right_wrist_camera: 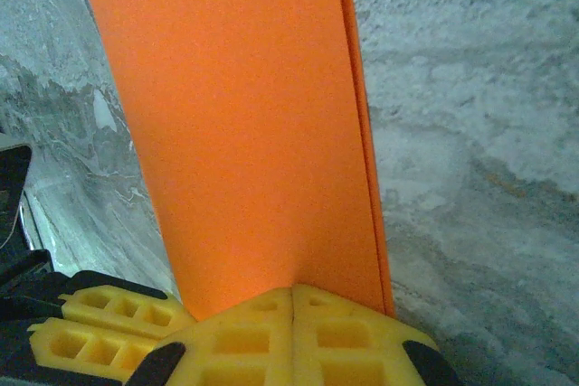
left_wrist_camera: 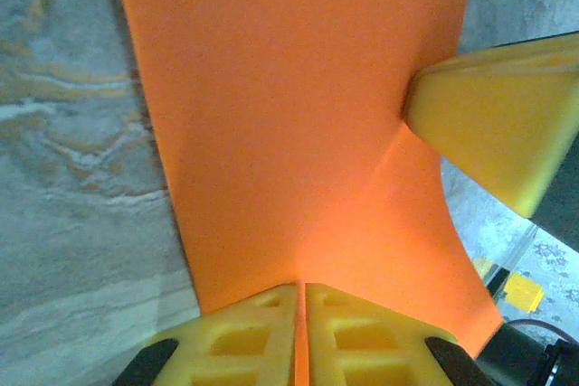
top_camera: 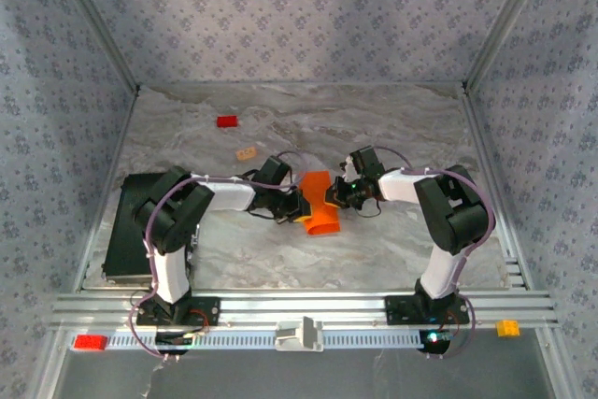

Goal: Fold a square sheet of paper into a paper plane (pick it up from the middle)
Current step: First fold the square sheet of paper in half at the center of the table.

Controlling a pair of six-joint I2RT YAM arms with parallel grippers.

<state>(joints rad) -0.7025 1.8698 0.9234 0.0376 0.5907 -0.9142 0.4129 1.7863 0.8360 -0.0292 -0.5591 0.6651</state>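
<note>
The orange sheet of paper (top_camera: 320, 204) lies folded and bowed between both grippers at the middle of the table. My left gripper (top_camera: 301, 203) is shut on its left edge, and in the left wrist view the paper (left_wrist_camera: 289, 124) runs up from the closed yellow fingers (left_wrist_camera: 244, 336); the tip of my right gripper's finger (left_wrist_camera: 493, 119) pinches the paper's far edge there. My right gripper (top_camera: 336, 195) is shut on the right edge. In the right wrist view the paper (right_wrist_camera: 244, 124) rises as a doubled layer from its closed fingers (right_wrist_camera: 339, 341), and my left gripper's fingers (right_wrist_camera: 99, 323) show at the lower left.
A small red block (top_camera: 226, 121) and a small tan block (top_camera: 247, 152) lie on the marble table at the back left. A black box (top_camera: 131, 221) sits beside the left arm. On the front rail sit a red brick (top_camera: 90, 342) and a yellow brick (top_camera: 507, 328).
</note>
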